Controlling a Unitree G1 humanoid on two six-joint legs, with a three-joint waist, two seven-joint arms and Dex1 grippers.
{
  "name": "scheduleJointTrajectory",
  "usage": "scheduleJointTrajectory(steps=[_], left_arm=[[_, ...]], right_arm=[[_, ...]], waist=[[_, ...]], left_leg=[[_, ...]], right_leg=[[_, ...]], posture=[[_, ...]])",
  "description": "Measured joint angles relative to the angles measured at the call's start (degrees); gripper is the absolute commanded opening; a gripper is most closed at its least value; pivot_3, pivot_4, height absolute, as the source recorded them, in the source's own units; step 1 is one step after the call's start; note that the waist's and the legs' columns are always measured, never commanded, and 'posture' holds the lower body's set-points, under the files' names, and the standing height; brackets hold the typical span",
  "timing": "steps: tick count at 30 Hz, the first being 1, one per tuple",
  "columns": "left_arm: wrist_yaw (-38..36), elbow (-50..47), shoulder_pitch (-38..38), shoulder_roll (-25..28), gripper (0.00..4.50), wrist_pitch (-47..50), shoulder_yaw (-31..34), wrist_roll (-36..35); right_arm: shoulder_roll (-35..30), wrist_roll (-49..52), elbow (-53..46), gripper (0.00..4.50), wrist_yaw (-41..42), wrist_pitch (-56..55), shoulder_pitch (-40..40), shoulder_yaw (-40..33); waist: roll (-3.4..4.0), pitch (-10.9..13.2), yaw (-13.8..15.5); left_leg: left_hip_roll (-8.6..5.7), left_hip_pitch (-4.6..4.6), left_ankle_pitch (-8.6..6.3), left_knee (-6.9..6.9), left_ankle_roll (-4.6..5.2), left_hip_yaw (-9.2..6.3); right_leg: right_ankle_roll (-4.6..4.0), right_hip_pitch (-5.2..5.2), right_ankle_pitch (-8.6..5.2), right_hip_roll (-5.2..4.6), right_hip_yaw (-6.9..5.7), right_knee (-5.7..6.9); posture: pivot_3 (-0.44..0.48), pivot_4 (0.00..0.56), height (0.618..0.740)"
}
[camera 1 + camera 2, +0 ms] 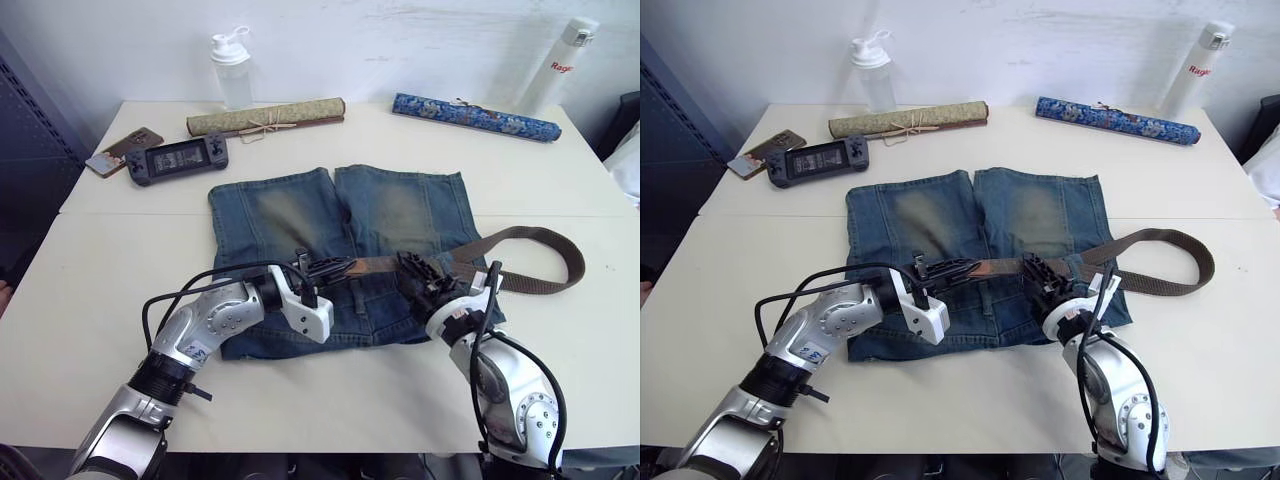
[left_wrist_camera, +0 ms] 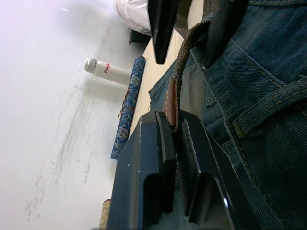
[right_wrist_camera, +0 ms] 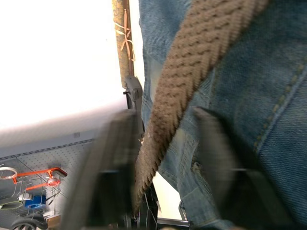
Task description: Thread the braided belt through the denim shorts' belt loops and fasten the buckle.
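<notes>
Left gripper (image 1: 322, 268) fingers clamp braided belt (image 1: 535, 283) tan tip; belt axis runs along denim shorts (image 1: 300, 215) waistband toward right gripper (image 1: 418, 274), its fingers partly open, straddling strap.

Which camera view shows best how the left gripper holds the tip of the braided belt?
The left wrist view: its fingers are shut on the braided belt's leather tip, above the denim shorts. The eye views show that grip small; the right wrist view shows the woven strap.
</notes>
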Motion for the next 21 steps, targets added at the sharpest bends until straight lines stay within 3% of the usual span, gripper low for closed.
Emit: scheduleJointTrajectory(steps=[1,5,6,8,12,16,21], left_arm=[[-0.13,0.0,0.0,0.04,0.12,-0.01,-0.01,0.0],[-0.35,0.01,0.0,0.25,0.12,-0.11,-0.01,-0.02],[-0.52,0.01,0.0,0.27,0.75,-0.12,-0.01,-0.23],[-1.58,-0.01,0.01,0.21,1.33,0.03,-0.04,-1.56],[-5.99,-0.76,0.79,0.17,3.08,2.16,-0.38,-6.52],[-13.89,-6.0,6.87,2.72,3.08,6.74,-0.13,-19.31],[-20.7,-13.78,15.23,8.09,3.08,13.5,5.2,-34.8]], right_arm=[[0.23,-0.28,0.0,0.07,0.1,-0.33,-0.11,-0.01],[0.83,-0.78,0.0,0.07,0.65,-0.75,-0.24,0.06],[0.9,-0.78,-0.01,0.0,0.66,-0.81,-0.3,0.06],[0.89,-0.78,0.0,0.0,0.66,-0.99,-0.48,-0.09],[0.88,-0.71,0.0,0.0,0.67,-1.02,-0.64,-0.5],[-0.33,0.02,-0.07,0.0,1.53,-0.78,-0.48,-1.44],[-5.64,1.82,-0.28,0.0,3.74,0.74,0.21,-5.46]], waist=[[0.0,0.0,0.0],[0.0,0.0,-0.02],[0.0,0.0,-0.02],[0.0,0.0,-0.01],[0.01,0.0,-0.07],[0.05,0.03,-0.92],[0.12,0.05,-1.38]], left_leg=[[0.0,0.0,0.0,0.0,0.0,0.0],[0.0,0.0,0.0,0.0,0.0,0.01],[0.0,0.0,0.0,0.0,0.0,0.02],[0.0,-0.01,0.0,0.0,0.0,0.02],[0.0,-0.01,0.0,0.0,-0.01,0.03],[0.02,-0.01,0.01,-0.02,-0.03,0.02],[0.02,0.05,0.0,0.0,-0.02,-0.01]], right_leg=[[0.0,0.0,0.0,0.0,0.0,0.0],[0.0,-0.03,0.0,0.0,0.02,0.0],[0.0,-0.03,0.0,0.0,0.02,0.01],[0.0,-0.03,0.0,0.0,0.02,0.01],[0.0,-0.03,0.0,0.0,0.03,0.01],[-0.01,-0.02,0.0,-0.02,0.06,-0.02],[-0.02,0.05,-0.01,-0.02,0.06,-0.04]], posture=[[0.0,0.15,0.717],[0.0,0.15,0.717],[0.0,0.15,0.717],[0.0,0.15,0.717],[0.0,0.15,0.717],[0.0,0.15,0.717],[0.0,0.15,0.717]])
